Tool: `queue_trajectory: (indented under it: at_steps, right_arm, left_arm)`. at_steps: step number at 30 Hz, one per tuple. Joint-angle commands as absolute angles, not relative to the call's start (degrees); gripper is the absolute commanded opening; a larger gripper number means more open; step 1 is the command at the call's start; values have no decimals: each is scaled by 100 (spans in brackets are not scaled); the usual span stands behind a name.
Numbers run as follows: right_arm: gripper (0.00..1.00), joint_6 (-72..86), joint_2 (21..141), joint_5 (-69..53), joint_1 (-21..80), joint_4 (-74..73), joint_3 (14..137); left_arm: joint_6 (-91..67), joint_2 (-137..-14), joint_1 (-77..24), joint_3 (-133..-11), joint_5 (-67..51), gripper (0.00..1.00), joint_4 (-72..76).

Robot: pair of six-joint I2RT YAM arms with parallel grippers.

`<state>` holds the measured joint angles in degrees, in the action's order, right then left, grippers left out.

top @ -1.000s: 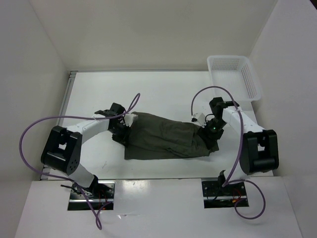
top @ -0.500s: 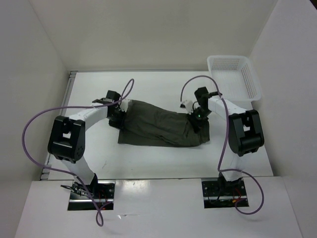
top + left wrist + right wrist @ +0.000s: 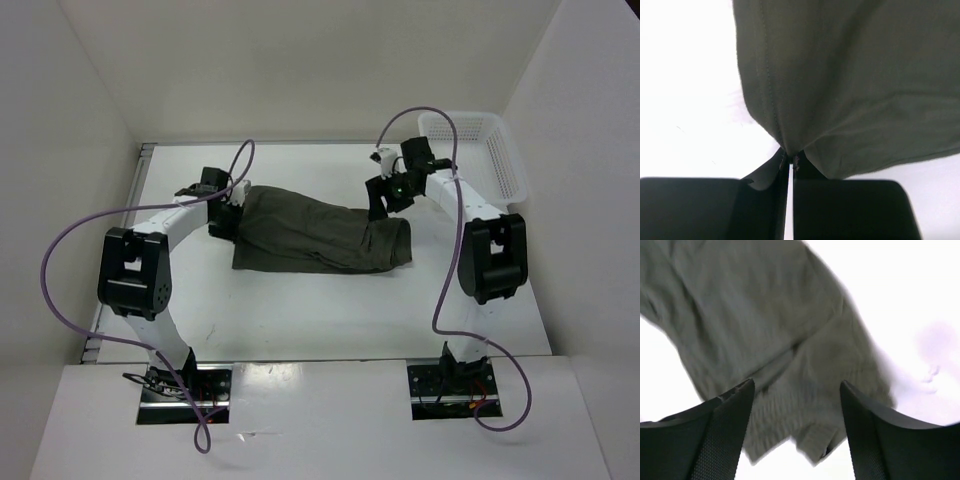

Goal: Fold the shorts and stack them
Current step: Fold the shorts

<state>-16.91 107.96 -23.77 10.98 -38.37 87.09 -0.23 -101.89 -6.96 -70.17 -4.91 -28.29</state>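
White table [image 3: 300, 300] carried the shorts [image 3: 320, 235], seemingly mid-fold; left tool [image 3: 790, 165] clamped one edge, right tool [image 3: 796, 387] gaped empty above them. Next, probably, a regrasp.

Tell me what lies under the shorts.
The shorts lie on the white table, which shows all around them. Anything beneath the fabric itself is covered. The left claw pinches their left edge; the right claw hangs open above the other end.

The table [image 3: 300, 310] carries shorts [image 3: 320, 235] and, seemingly, a basket [image 3: 512, 165].
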Motion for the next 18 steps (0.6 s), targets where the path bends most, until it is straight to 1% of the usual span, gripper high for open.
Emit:
queue_trajectory:
  at_steps: [1,3,4,6,8,10,14,18]
  right_arm:
    - [75,-1407,9907,-2750,976,-4147,8098]
    - [76,-1258,9441,-2873,976,-4271,7701]
    - [78,-1257,9335,-2926,976,-4332,7290]
    - [78,-1204,9062,-2988,976,-4333,6745]
    - [75,-1152,8939,-3119,976,-4333,6383]
    - [74,-1151,8938,-3295,976,-4333,6311]
    - [74,-958,9061,-3243,976,-3947,6258]
    - [73,-879,9307,-3129,976,-3894,6258]
  left_arm:
    - [0,-9897,-712,-6742,-720,0,-3015]
    - [0,-9827,-712,-6540,-800,0,-3067]
    - [0,-9826,-712,-6487,-800,0,-3067]
    - [0,-9765,-712,-6434,-800,0,-3120]
    - [0,-9765,-712,-6434,-800,0,-3120]
    - [0,-9765,-712,-6434,-800,0,-3120]
    - [0,-9765,-712,-6434,-748,0,-3120]
    - [0,-9765,-712,-6434,-694,0,-3120]
